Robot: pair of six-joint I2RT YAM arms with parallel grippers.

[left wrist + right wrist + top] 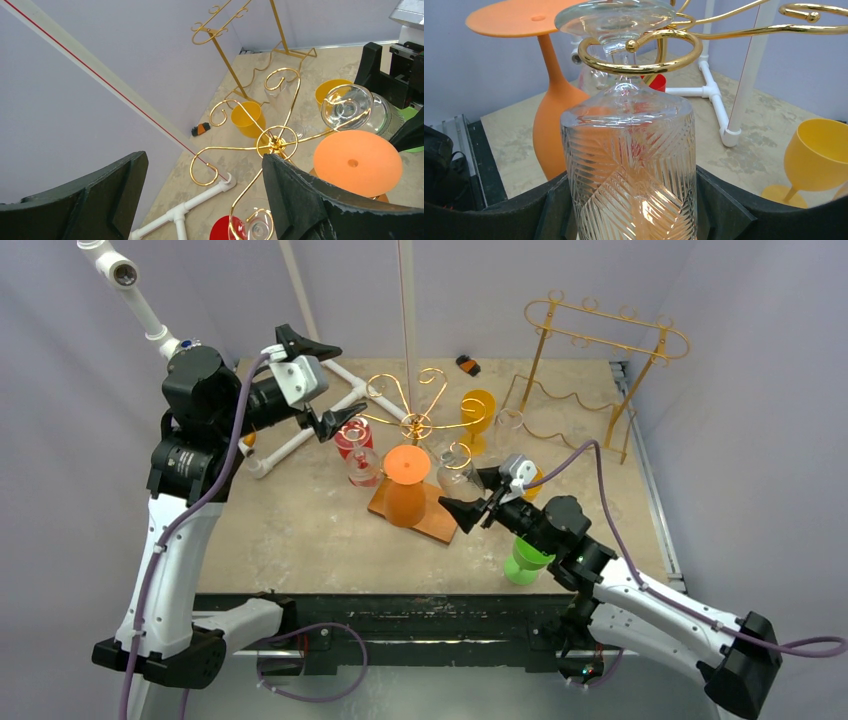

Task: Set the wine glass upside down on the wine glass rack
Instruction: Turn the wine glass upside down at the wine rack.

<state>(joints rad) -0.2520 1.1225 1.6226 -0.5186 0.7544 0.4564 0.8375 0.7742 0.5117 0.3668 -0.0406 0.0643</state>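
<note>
Black two-finger right gripper [631,210], nearest the wrist view: fingers pinching the bowl of the clear cut-pattern wine glass [631,175] from either side.

Glass: inverted, foot uppermost, long axis close to upright. Its stem sits inside a gold wire loop [640,50] of the gold spiral rack [416,423], foot above the loop, bowl hanging just below.

Left gripper [312,382]: black, fingers spread wide, holding nothing, raised on the far side of the rack from the glass.

Other items near the rack: orange plastic goblet [405,485], hanging inverted above a brown board [437,523]; yellow goblet [478,412] beyond; red-tinted glass [353,439]; green cup [524,560] under the right arm; tan bench [290,530].

Handling note, as judgement: lower the glass gently until the foot rests flat on the loop, keep the stem centred and vertical, then part the fingers slowly so nothing swings.
</note>
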